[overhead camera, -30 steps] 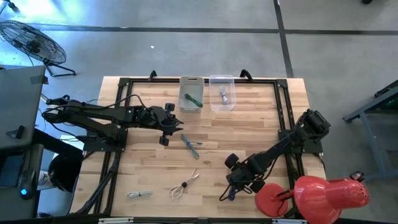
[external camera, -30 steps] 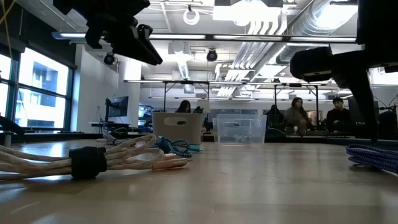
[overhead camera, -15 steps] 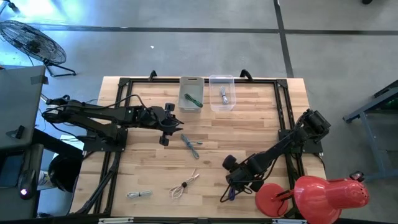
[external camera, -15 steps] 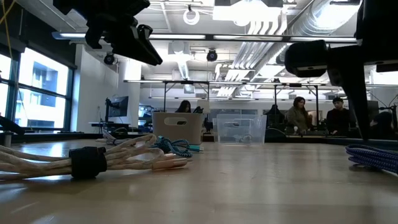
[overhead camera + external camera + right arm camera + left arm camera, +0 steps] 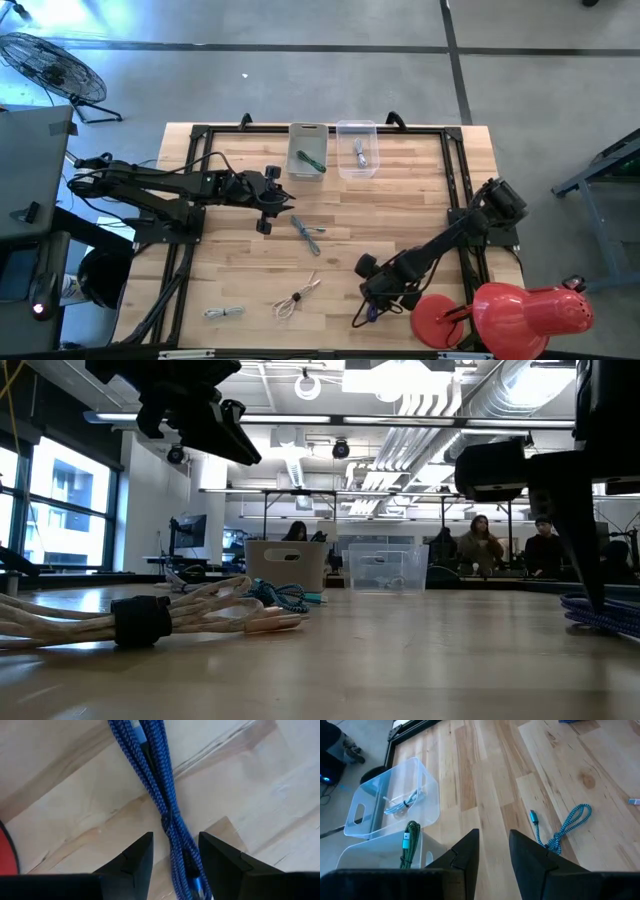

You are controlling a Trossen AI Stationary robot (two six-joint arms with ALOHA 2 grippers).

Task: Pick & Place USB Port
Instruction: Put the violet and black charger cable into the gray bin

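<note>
Tabletop (image 5: 400, 200), near edge: blue cable (image 5: 162, 800) btwn spread fingers of right tool (image 5: 172, 857), not pinched.

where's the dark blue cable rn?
High view: the dark blue cable lies near the table's front edge on the right side, just left of the red lamp base. The right pincer stands open, straddling it.

Wooden tabletop (image 5: 400, 210) carries: grey bin (image 5: 307, 152) and clear bin (image 5: 357, 148) at far edge; teal cable (image 5: 307, 231) mid-table; beige cable (image 5: 296, 297), white cable (image 5: 224, 313), blue cable (image 5: 366, 312) near front edge; red lamp base (image 5: 432, 322).
</note>
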